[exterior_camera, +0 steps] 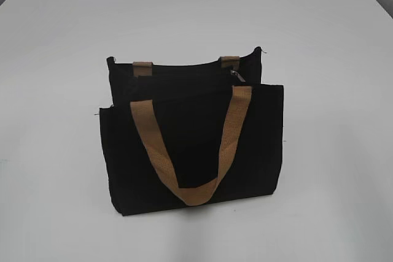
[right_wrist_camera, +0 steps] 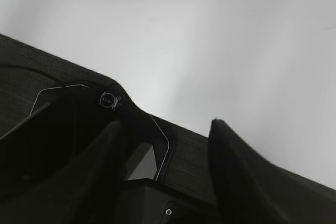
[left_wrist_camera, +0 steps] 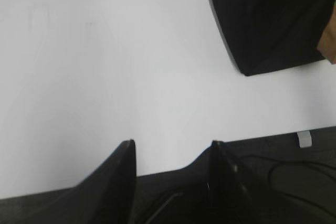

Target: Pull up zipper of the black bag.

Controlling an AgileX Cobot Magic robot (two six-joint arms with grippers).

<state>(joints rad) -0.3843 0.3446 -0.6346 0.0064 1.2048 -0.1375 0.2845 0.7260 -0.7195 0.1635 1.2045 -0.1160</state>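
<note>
My left pincer (left_wrist_camera: 170, 153) hangs at the bottom of the left wrist frame, its two dark fingers (left_wrist_camera: 118, 174) parted with nothing between them, poised over the near edge of the white table (left_wrist_camera: 105, 77). My right pincer (right_wrist_camera: 168, 145) sits low in the right wrist frame, likewise spread and empty, straddling the table's edge where white meets the dark base below. The black bag (exterior_camera: 190, 145) stands upright at the centre of the exterior frame, well apart from both pincers: only one corner shows at the upper right of the left wrist view, and a sliver at the top left of the right wrist view. A tan handle (exterior_camera: 190, 151) droops down its front panel. Along the top edge runs the zipper (exterior_camera: 184, 77), its silver pull tab (exterior_camera: 238, 75) toward the right end. Bare tabletop surrounds the bag on every side.
</note>
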